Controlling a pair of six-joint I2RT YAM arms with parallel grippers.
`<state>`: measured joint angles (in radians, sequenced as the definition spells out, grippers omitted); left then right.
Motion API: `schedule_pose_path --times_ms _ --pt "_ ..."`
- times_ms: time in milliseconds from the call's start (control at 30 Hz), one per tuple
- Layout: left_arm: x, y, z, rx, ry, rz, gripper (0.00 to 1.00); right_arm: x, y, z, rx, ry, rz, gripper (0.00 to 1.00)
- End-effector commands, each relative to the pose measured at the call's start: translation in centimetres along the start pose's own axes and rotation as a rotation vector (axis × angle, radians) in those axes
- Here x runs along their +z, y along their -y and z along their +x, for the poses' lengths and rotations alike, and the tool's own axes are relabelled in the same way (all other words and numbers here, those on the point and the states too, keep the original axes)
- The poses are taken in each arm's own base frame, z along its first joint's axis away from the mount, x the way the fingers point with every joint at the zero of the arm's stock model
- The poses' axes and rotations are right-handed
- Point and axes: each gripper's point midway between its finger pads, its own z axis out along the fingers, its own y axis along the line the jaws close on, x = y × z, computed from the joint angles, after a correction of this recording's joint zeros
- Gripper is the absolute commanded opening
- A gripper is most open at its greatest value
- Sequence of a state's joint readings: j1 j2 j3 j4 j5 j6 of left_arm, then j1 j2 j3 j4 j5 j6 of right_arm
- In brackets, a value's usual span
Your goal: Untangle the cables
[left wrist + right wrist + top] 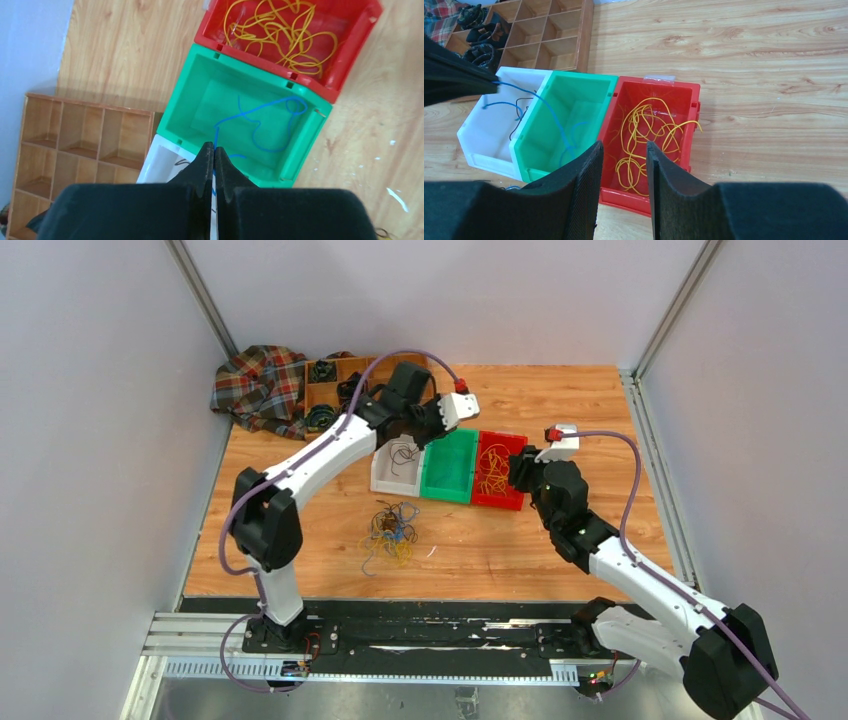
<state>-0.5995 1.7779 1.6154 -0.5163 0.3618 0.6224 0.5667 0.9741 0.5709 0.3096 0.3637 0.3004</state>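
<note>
Blue cable (216,131), pinched between the pressed-together left gripper (215,150), trails straight ahead of its tips into the green bin (300,145) below, while the right gripper (623,150), half-spread and empty, hovers farther off.

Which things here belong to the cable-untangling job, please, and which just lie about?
Job: tangled thin yellow, blue and black wires; thin blue wire in left tool; red, green and white plastic bins.
Lying about: plaid cloth; wooden divided tray; black coiled bundles.
</note>
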Motion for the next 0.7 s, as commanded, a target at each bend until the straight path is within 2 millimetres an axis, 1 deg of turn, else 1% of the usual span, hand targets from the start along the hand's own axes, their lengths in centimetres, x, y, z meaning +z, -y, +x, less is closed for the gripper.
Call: schedule_pose_path --times_ms 0,167,333,433,533,600,633,667 --pt "2.6 -1.0 1.5 0.061 -0.104 -0.044 0.0 -0.2 1.1 0.1 0.009 -0.005 0.032 0.37" --pt "5.7 -0.3 1.8 0.034 -0.112 -0.01 0.0 -0.4 1.7 -0.3 0.011 0.001 0.047 0.37" --pt "8.3 0.5 2.8 -0.019 -0.1 0.008 0.01 -0.6 2.2 -0.6 0.032 0.001 0.055 0.37" --pt "9.6 1.0 3.6 -0.034 -0.1 0.011 0.0 -0.9 2.2 -1.0 0.044 0.007 0.049 0.37" --pt "10.5 1.1 4.7 -0.049 -0.111 0.001 0.0 -1.1 2.1 -1.3 0.042 0.008 0.043 0.36" --pt "10.7 1.0 5.1 -0.051 -0.125 -0.006 0.01 -1.1 2.2 -1.3 0.036 0.009 0.048 0.36" --pt "10.6 0.9 5.1 -0.05 -0.127 -0.012 0.04 -1.2 2.3 -1.4 0.032 0.01 0.052 0.36" --pt "10.4 0.7 4.8 -0.051 -0.128 -0.017 0.11 -1.2 2.3 -1.5 0.028 0.01 0.052 0.35"
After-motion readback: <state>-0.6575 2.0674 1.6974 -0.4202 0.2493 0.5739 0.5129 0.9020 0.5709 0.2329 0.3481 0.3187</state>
